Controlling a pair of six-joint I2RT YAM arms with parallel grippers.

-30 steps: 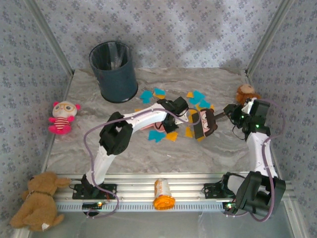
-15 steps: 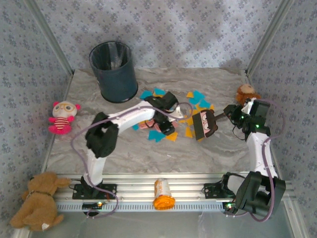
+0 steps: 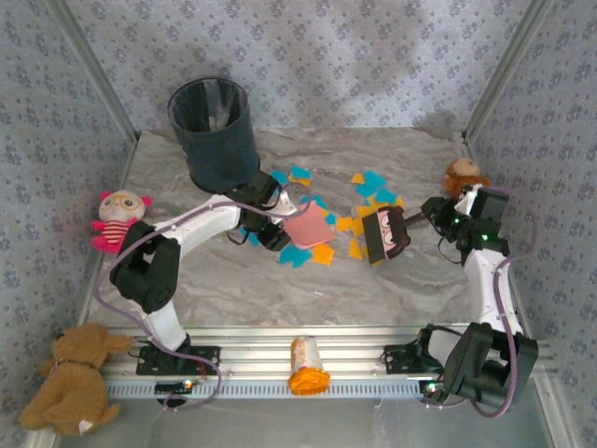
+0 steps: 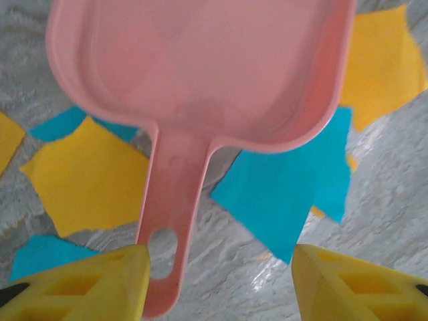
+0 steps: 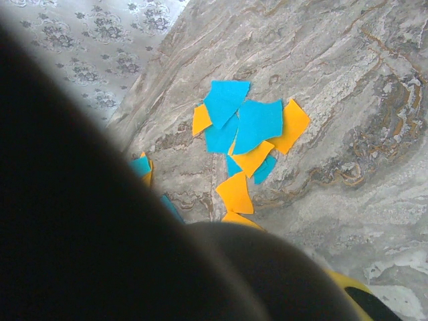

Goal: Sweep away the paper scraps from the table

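Note:
Orange-yellow and turquoise paper scraps [image 3: 322,254] lie scattered over the middle of the table [image 3: 233,289]. A pink dustpan [image 3: 306,227] rests flat among them. My left gripper [image 3: 272,222] stands open just left of it. In the left wrist view the dustpan [image 4: 200,67] points its handle down between my yellow fingers [image 4: 87,287], close to the left one but ungripped, with scraps [image 4: 87,174] beneath it. My right gripper [image 3: 424,213] is shut on the handle of a dark brush [image 3: 385,233]. That brush darkens the right wrist view in front of more scraps [image 5: 247,127].
A dark bin [image 3: 215,133] stands at the back left, close to my left arm. A pink doll [image 3: 117,220] sits at the left edge, a brown teddy [image 3: 75,373] at the near left corner. An orange bottle [image 3: 306,366] lies on the front rail. A small toy [image 3: 464,175] sits back right.
My left gripper has opened and risen above the pink dustpan, and the left arm has drawn back to the left. The right arm and brush have stayed put.

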